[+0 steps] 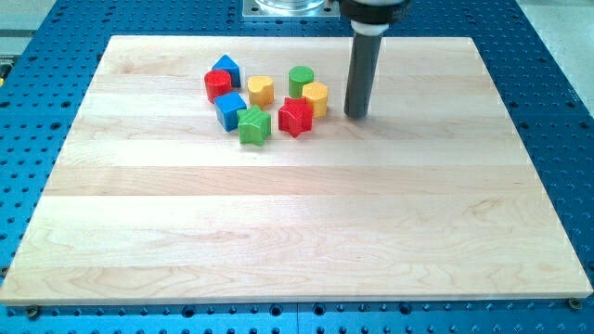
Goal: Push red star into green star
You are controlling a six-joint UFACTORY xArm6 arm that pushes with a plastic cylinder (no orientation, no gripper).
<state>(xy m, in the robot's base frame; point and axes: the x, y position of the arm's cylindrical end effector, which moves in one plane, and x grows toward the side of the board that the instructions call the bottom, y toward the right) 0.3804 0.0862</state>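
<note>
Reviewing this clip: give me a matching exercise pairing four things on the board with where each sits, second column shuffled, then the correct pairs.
Column one:
1. my tip
2. red star
3. green star
4. red cylinder

Column two:
A. leftmost block of the cluster
B. toward the view's right of every block
C. nearest the view's bottom, left of the red star
D. just below the yellow block, between the green star and my tip

Pairs: 1-B, 2-D, 3-C, 4-A
</note>
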